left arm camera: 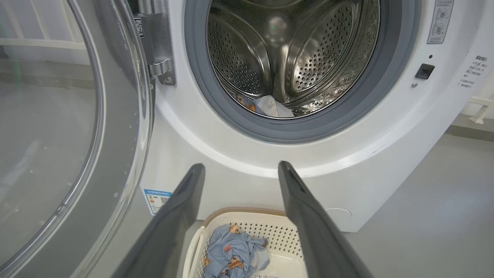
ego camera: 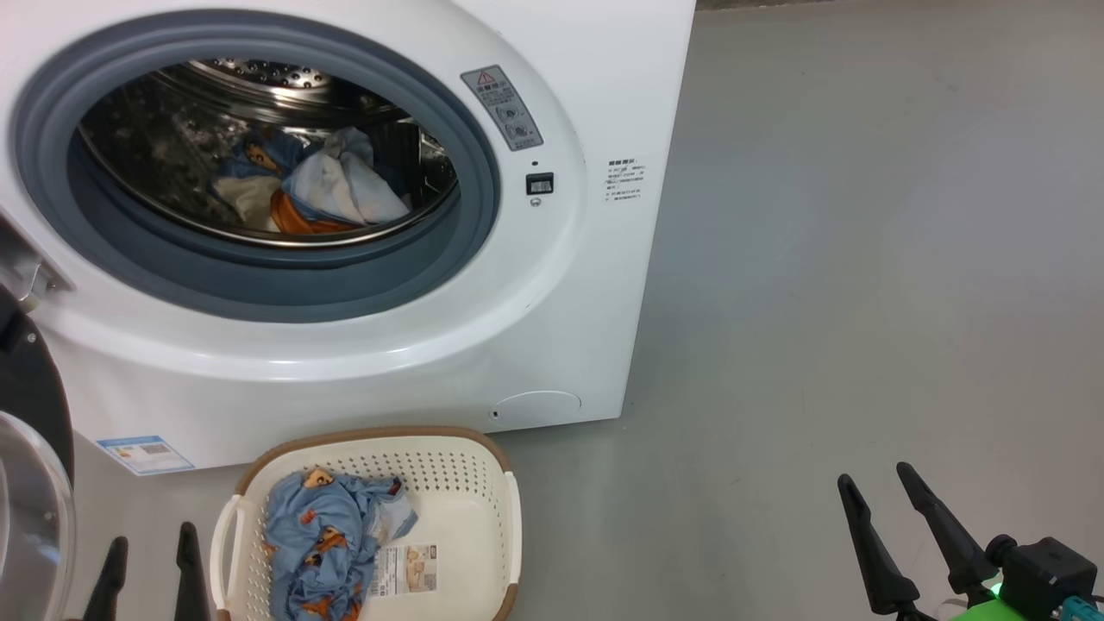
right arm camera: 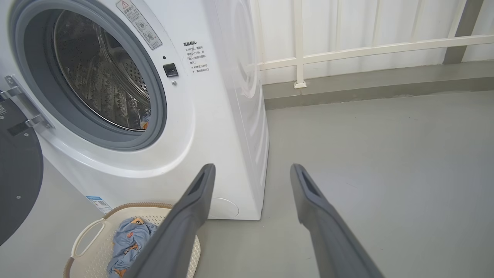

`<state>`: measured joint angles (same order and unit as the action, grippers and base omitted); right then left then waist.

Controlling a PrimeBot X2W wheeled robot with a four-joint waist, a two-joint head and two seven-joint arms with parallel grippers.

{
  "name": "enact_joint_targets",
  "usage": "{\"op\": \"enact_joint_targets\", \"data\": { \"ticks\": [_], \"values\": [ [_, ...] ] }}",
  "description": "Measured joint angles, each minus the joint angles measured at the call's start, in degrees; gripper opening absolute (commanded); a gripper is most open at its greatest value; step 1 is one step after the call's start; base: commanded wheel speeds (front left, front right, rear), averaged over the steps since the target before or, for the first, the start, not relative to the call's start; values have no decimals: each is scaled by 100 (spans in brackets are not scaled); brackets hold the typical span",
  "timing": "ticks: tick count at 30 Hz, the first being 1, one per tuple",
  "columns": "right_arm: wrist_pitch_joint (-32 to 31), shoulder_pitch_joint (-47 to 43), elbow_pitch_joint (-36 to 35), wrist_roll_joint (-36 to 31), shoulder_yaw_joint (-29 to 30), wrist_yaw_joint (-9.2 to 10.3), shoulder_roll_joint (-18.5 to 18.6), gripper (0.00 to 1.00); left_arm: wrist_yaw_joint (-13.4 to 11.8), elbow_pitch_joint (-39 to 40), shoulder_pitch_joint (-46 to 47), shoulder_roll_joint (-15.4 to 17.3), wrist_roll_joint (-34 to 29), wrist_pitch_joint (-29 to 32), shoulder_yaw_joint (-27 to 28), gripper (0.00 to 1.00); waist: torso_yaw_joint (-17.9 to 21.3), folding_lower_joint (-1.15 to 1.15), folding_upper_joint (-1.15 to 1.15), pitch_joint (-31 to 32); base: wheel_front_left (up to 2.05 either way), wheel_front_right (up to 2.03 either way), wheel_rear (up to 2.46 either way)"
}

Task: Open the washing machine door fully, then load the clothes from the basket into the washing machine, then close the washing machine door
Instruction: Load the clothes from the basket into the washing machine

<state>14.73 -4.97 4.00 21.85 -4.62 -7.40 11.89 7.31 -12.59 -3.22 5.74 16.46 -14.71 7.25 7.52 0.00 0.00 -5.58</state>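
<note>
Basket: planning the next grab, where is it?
Head view, lower left: the basket sits on the floor before the washing machine, right of the left claw.

Laundry corner: washing machine point(ego camera: 552, 293), grey floor point(ego camera: 862, 259)

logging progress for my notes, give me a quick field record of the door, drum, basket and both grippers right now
washing machine door: swung open to the robot's left
drum: loaded clothes lie at its bottom
basket: on the floor in front of the washing machine, light-blue bear-print clothes in basket
left gripper: open, empty
right gripper: open, empty, over bare floor
stage: loading unfinished, door not yet closed
</note>
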Motion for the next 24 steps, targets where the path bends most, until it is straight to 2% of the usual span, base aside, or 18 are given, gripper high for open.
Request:
{"op": "enact_joint_targets", "data": {
  "ticks": [14, 24],
  "values": [
    [0, 3, -42, -4, 8, 0, 13, 100, 0, 211, -121, -73, -66, 0, -119, 100, 4, 0, 0, -150, 0, 0, 0],
    [0, 310, -75, -81, -80, 0, -194, 100, 0, -700, 225, -20, -8, 1, -598, 100, 61, 0, 0, -543, 0, 0, 0]
  ]
}}
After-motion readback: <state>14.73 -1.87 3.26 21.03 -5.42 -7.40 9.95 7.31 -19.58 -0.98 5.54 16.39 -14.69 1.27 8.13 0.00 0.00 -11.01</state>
